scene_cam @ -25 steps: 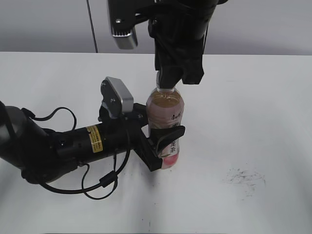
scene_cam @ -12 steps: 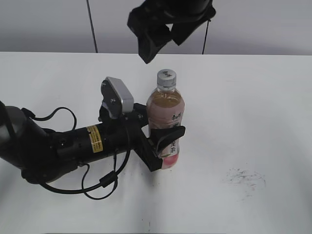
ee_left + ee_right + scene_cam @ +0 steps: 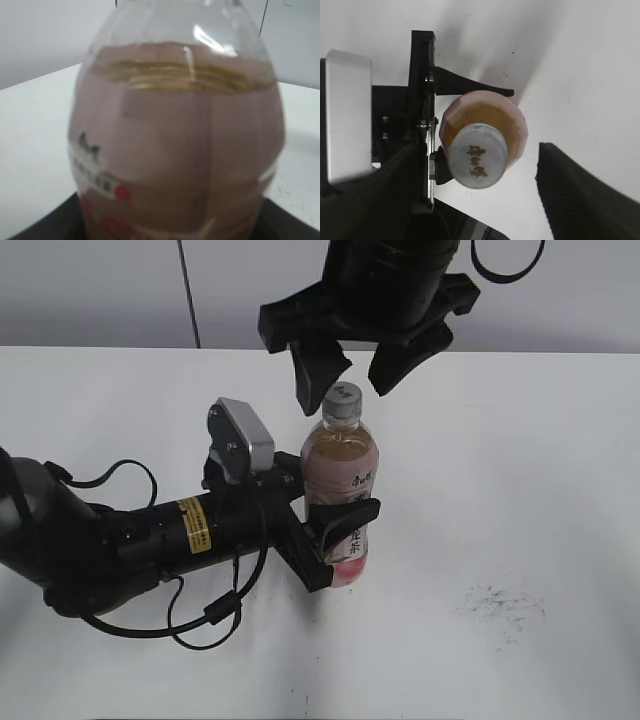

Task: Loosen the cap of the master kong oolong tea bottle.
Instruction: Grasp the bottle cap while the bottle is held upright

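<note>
Jaws of the right gripper (image 3: 350, 368) stand wide apart, one finger on each side of the cap (image 3: 342, 400), and they hold nothing. In the exterior view both black fingers hang just above and beside the cap without touching it. The right wrist view looks straight down between them: the silver-grey cap (image 3: 477, 162), with gold characters on its top, sits nearer the left finger (image 3: 395, 185) than the right one (image 3: 580, 185), with bare white table (image 3: 580, 65) showing in the gap on the right side.

The master kong oolong tea bottle (image 3: 340, 495) stands upright on the table (image 3: 520, 470), its cap screwed on and amber tea filling it up to the shoulder. The left gripper (image 3: 335, 540) lies low along the table and its jaws are closed around the lower part of the bottle, over the pale pink label; one black finger (image 3: 345, 515) crosses the front of the label and the other sits behind the bottle. From the left wrist view the bottle (image 3: 175, 145) fills nearly the whole space between those jaws, blurred and very near, with the tea line visible near the top.

Faint grey scuff marks (image 3: 505, 605) lie on the table well apart from both grippers.
</note>
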Controlling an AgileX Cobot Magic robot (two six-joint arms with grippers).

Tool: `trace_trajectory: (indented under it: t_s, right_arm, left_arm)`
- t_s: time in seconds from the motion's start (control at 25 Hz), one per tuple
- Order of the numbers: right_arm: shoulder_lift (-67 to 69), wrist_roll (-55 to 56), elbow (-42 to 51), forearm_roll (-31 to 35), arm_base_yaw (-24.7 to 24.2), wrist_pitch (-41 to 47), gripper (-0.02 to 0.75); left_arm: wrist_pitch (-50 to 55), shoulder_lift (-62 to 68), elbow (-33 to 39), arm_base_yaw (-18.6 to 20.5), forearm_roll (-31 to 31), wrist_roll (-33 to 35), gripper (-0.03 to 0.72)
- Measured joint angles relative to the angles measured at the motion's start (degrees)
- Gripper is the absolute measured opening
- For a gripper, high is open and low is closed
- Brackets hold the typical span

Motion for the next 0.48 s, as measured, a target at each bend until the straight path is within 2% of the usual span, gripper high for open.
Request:
trace_trajectory:
  t_s: [0.08,0.24,0.48]
  right_arm:
    - [0.0,0.0,0.0,0.3,0.0,0.0,0.482]
    - [0.0,0.0,0.0,0.6,0.0,0.0,0.261]
    - [0.0,-0.4,0.0,0.6,0.0,0.0,0.255]
  left_arm:
    - [0.0,0.0,0.0,0.0,0.0,0.0,0.385]
    - [0.0,0.0,0.0,0.0,0.0,0.0,0.385]
    - [0.0,0.0,0.0,0.0,0.0,-0.1,0.385]
